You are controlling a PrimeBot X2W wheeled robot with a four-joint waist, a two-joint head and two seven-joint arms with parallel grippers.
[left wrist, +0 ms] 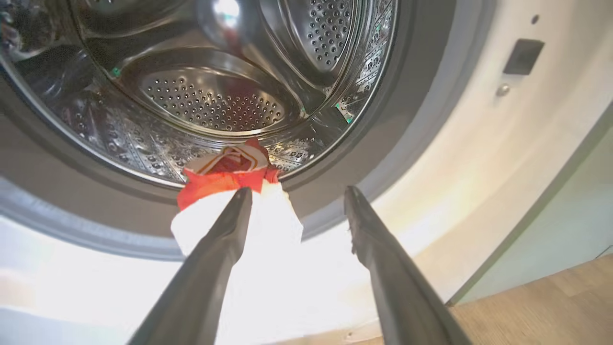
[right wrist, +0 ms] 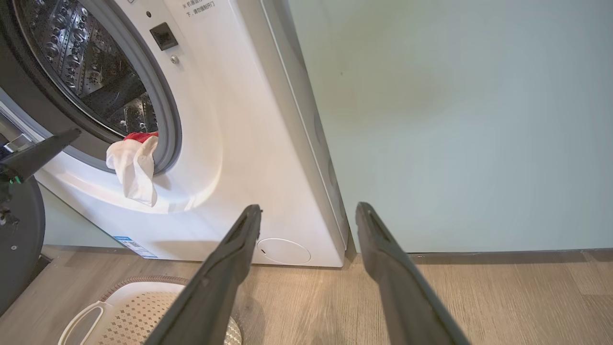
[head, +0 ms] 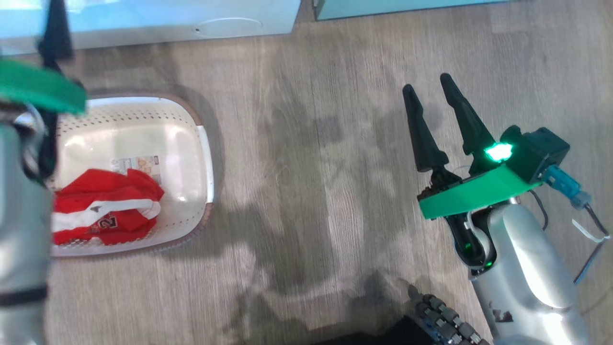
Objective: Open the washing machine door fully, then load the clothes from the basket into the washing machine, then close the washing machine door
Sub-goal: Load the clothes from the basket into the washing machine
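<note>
Left pincer (left wrist: 299, 191) first: its two fingers are spread wide with nothing between them, aimed at the lower lip of the washer (left wrist: 479, 143) in the left wrist view. A red and white garment (left wrist: 225, 177) lies over that lip at the centre of the frame, its red part on the grey gasket (left wrist: 72, 191) at the edge of the drum (left wrist: 215, 100) and its white part hanging down outside over the white front. The left finger crosses in front of the white cloth; I cannot tell whether it touches it. Right pincer (right wrist: 309, 208) is just as wide apart and holds nothing; in the head view I see it (head: 427, 84) at the right of the frame, above bare floor (head: 311, 191) and well apart from the basket (head: 206, 158). The basket sits on the floor at the left of that view with red clothes (head: 103, 206), white-striped, bunched in its lower left part, partly hidden by my left forearm. From the right wrist view the washer (right wrist: 230, 120) fills the upper left, its mouth uncovered, and the same garment (right wrist: 134, 167) dangles from the lower rim. Below it, at the bottom left, is a corner of the basket (right wrist: 143, 287), and the round flap (right wrist: 283, 251) sits low on the washer front, just beside the left finger. A pale green cabinet (right wrist: 455, 120) takes up the right half. A dark rounded shape at the lower left edge may be the door (right wrist: 19, 239), but I cannot be sure.
</note>
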